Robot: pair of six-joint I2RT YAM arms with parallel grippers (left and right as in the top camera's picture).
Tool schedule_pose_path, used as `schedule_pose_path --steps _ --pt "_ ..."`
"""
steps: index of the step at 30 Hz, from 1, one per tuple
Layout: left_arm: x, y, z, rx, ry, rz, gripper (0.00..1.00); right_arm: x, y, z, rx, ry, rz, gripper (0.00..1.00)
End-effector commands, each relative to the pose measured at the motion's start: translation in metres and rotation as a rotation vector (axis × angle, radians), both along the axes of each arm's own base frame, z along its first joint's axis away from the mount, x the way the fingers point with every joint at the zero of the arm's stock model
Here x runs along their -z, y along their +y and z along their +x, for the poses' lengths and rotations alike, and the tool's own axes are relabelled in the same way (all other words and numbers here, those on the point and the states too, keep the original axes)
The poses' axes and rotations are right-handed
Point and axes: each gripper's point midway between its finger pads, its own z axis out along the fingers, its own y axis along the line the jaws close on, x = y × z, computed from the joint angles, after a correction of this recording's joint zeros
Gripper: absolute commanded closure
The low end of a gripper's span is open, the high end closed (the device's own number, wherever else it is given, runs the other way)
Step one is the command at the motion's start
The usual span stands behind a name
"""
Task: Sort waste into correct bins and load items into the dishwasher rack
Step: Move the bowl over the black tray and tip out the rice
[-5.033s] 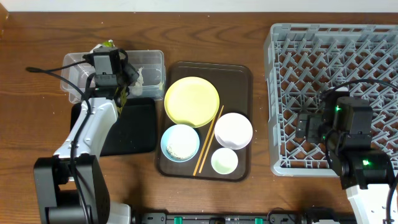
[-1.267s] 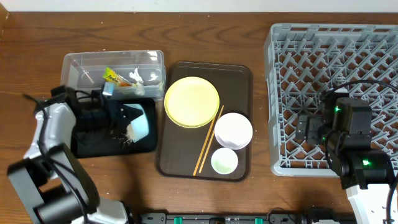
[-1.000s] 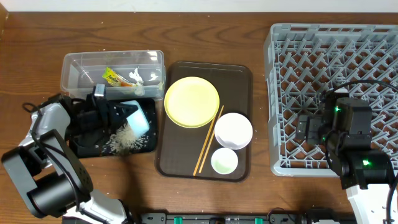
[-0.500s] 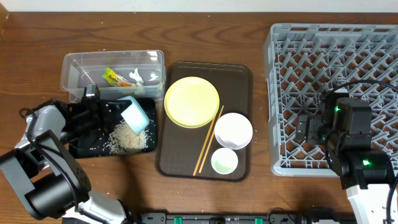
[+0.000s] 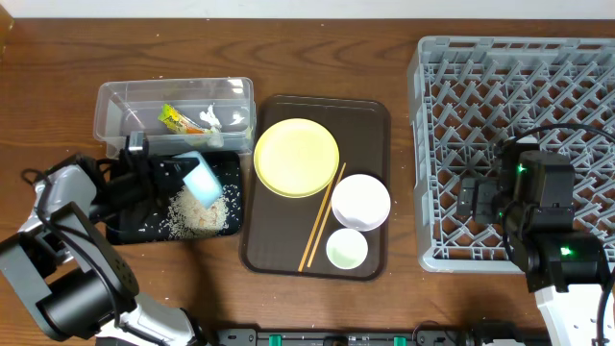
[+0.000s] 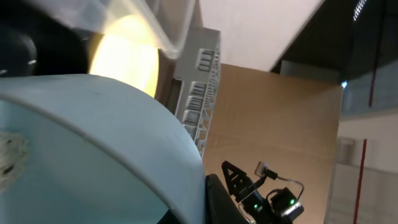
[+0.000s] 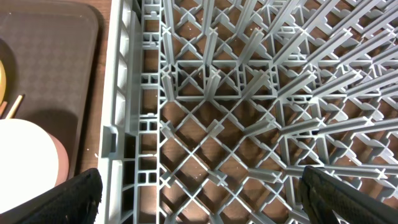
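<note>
Disposal of rice from light blue bowl into black bin.
The left gripper is clamped on the bowl's rim, tilting its mouth toward the heap. The dishwasher rack lies well apart to the right, beyond the tray; the right gripper hangs over it, jaws wide, empty.

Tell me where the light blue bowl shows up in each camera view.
Overhead: the light blue bowl is left of centre, tipped above the black bin.
Left wrist: the bowl fills the lower left, very close to the lens.
Right wrist: not in it.
Shared landmark: the grey rack, at right in overhead, upper middle in left wrist, filling most of right wrist.
</note>
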Motion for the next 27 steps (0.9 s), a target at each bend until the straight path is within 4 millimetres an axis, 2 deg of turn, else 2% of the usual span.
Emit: schedule_pose_path --steps 1,3,14,20,27 --pt "-0.005 0.007 0.001 -0.047 0.044 -0.078 0.94 -0.009 0.004 0.002 -0.012 -0.023 -0.002 0.01" --pt "-0.020 0.009 0.006 -0.072 -0.009 -0.148 0.94 -0.009 0.004 0.002 -0.012 -0.022 -0.002 0.01" --pt "-0.023 0.005 0.000 -0.094 0.195 -0.276 0.94 -0.009 0.004 0.002 -0.012 -0.021 -0.002 0.01" --pt "-0.020 0.009 0.006 -0.063 -0.062 -0.111 0.94 -0.009 0.004 0.002 -0.012 -0.021 -0.002 0.01" --pt "-0.020 0.009 0.005 -0.068 -0.025 -0.135 0.94 -0.009 0.004 0.002 -0.012 -0.020 -0.002 0.01"
